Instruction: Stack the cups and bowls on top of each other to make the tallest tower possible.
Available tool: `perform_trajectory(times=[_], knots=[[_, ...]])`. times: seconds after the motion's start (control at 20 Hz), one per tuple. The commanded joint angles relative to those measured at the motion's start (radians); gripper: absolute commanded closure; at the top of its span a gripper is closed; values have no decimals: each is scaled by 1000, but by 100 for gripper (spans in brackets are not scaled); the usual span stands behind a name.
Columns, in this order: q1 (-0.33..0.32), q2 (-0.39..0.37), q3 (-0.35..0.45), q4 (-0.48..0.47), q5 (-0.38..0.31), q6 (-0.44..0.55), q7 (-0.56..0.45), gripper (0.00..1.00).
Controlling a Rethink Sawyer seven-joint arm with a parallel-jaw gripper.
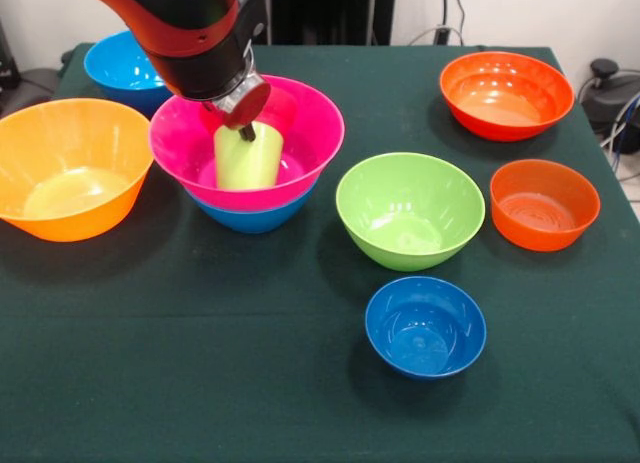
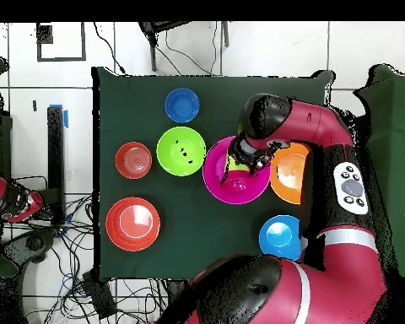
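Front view puts the lime-green cup (image 1: 247, 157) upright inside the large pink bowl (image 1: 300, 118), its plain tapered wall widening upward, and the pink bowl sits nested in a blue bowl (image 1: 255, 219) of which only the lower curve shows. The gripper (image 1: 246, 131) comes down onto the cup's top from the red and black arm (image 1: 190, 33); whether its fingers are parted or clamped cannot be made out. Beside this pile, to its left in the picture, stands a large orange bowl (image 1: 70, 168), with another blue bowl (image 1: 120, 68) behind. To the right are a green bowl (image 1: 410, 211), a small blue bowl (image 1: 426, 326), a small red-orange bowl (image 1: 544, 204) and a wider red-orange bowl (image 1: 506, 94), all apart from one another, glossy and upright. Everything rests on a dark green tablecloth (image 1: 200, 383). Overhead, pale floor tiles (image 2: 265, 51) surround the table, with loose cables (image 2: 79, 270) on the floor.
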State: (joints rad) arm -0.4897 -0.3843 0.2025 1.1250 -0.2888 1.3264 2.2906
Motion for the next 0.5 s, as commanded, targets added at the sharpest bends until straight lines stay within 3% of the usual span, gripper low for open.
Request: perform_trajectory(times=[0.05, 0.3, 0.5], knots=[[-16, 98, 103, 49, -58, -136, -267, 0], [-26, 79, 105, 55, -55, -103, -271, 0], [-25, 55, 98, 22, -57, -10, -286, 0]])
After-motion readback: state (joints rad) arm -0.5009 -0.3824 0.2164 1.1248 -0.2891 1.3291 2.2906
